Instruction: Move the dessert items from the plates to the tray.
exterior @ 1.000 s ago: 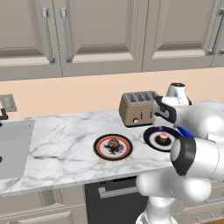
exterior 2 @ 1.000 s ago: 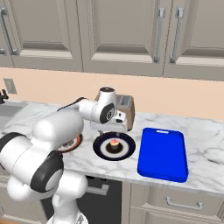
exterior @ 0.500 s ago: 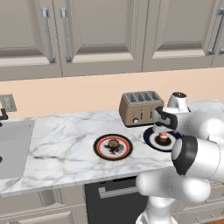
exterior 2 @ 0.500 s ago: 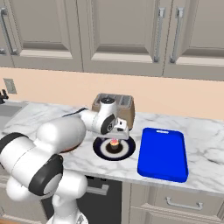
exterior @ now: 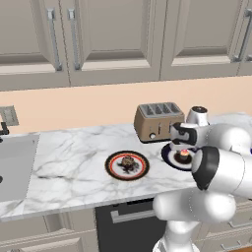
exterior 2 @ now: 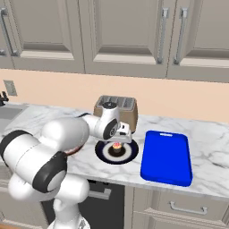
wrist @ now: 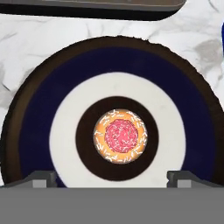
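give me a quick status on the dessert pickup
Pincer open, hovering over pink-frosted cupcake centred on dark navy round plate. Brown chocolate pastry on red-rimmed plate. Bright blue rectangular tray bare; nothing blocking.

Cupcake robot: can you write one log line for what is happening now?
phase: reaching for cupcake | gripper: open, above it | cupcake: on navy plate | chocolate pastry: on red-rimmed plate | blue tray: nothing on it

White arm (exterior 2: 67,134) bent forward, gripper (wrist: 112,177) pointing straight down, jaws spread wide
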{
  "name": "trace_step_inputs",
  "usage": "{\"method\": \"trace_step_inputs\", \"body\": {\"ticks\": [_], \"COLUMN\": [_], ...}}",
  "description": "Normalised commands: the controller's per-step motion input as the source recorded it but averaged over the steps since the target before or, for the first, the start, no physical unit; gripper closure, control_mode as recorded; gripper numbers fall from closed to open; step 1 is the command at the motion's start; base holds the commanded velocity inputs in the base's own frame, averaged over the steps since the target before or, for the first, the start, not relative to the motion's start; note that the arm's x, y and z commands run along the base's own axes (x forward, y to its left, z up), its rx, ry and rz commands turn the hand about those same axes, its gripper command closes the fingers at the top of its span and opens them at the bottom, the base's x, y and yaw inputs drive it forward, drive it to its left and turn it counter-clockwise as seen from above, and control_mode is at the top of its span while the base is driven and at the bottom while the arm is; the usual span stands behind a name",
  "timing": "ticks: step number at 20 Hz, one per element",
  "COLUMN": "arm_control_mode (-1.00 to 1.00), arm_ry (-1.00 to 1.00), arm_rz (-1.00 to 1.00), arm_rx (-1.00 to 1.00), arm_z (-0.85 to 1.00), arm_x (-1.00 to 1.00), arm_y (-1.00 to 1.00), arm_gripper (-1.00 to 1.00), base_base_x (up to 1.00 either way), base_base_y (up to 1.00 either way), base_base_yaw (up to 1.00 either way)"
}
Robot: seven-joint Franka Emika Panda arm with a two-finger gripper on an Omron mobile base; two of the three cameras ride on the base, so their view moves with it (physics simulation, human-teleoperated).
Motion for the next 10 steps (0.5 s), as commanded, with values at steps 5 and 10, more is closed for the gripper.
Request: {"method": "trace_step_inputs", "body": {"ticks": [5,10], "arm_control_mode": [-1.00,-1.00], "arm_ry": [0.00,0.00], "arm_rz": [0.00,0.00], "arm_rx": [0.00,0.00], "arm_z": [-0.05,-0.10], "arm_x": [0.18,0.15], "arm_y": [0.00,-0.03], "arm_gripper": [-1.00,-1.00], "base_base_x": [0.00,0.00], "base_base_y": [0.00,0.00], "base_base_yaw": [0.00,0.00]}}
